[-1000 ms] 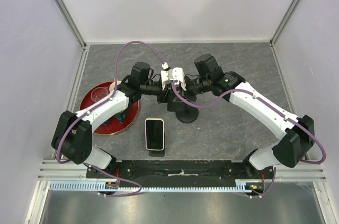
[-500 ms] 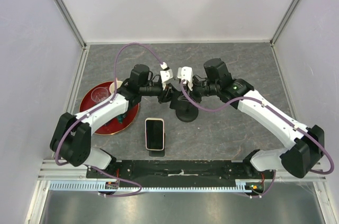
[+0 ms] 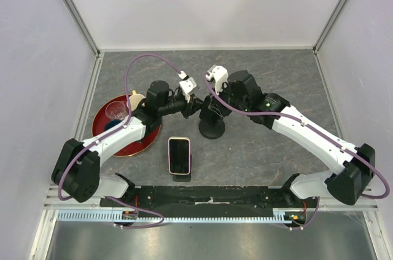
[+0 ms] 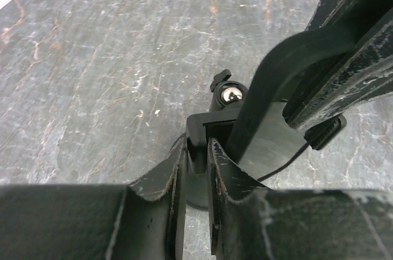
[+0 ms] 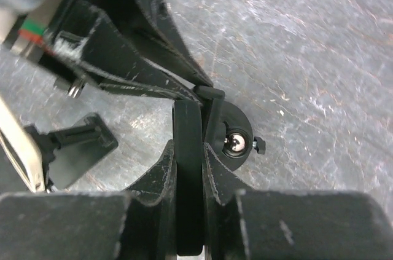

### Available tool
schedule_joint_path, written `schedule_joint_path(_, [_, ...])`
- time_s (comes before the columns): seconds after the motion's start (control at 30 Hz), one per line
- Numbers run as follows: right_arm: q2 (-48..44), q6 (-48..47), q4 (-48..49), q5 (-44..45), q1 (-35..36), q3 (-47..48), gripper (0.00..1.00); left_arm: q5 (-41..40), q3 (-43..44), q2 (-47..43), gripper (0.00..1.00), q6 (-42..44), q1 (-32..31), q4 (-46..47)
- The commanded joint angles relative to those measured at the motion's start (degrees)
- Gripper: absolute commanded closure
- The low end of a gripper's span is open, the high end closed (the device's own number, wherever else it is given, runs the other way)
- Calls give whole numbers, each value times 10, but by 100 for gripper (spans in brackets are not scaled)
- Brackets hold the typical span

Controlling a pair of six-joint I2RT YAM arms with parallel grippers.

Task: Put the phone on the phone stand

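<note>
Right wrist view: we see right gripper (image 5: 188, 149) jaws clamped on phone stand (image 5: 236, 140) plate; left gripper (image 4: 196, 149) jaws nearly closed at stand, hold unclear; phone (image 3: 179, 155) apart on its own small black stand

Grey marbled table (image 3: 276, 75), red plate (image 3: 97, 126) at left, phone stand (image 3: 212, 130) mid-table, phone (image 3: 179, 155) near front edge

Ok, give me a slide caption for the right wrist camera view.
Right gripper clamps the phone stand by its black plate, beside the ball joint; left gripper meets it from upper-left.
</note>
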Motion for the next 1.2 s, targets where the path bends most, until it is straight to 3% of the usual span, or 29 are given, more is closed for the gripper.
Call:
schedule_joint_path(0.0, [37, 91, -236, 333, -2, 24, 100, -141, 8, -49, 98, -16, 30, 55])
schedule_joint_path(0.27, [64, 122, -275, 458, -2, 42, 100, -234, -14, -75, 98, -20, 23, 84])
schedule_joint_path(0.4, [87, 124, -252, 484, -4, 56, 100, -177, -13, -85, 98, -30, 21, 82])
schedule_joint_path(0.53, [112, 106, -254, 522, -10, 77, 100, -130, 16, -83, 98, -14, 22, 10])
schedule_joint_path(0.8, [115, 75, -238, 458, -13, 78, 100, -34, 68, -93, 98, 8, 22, -128])
schedule_joint_path(1.17, [100, 87, -200, 329, -22, 74, 100, -17, 79, -110, 98, -6, 39, -156])
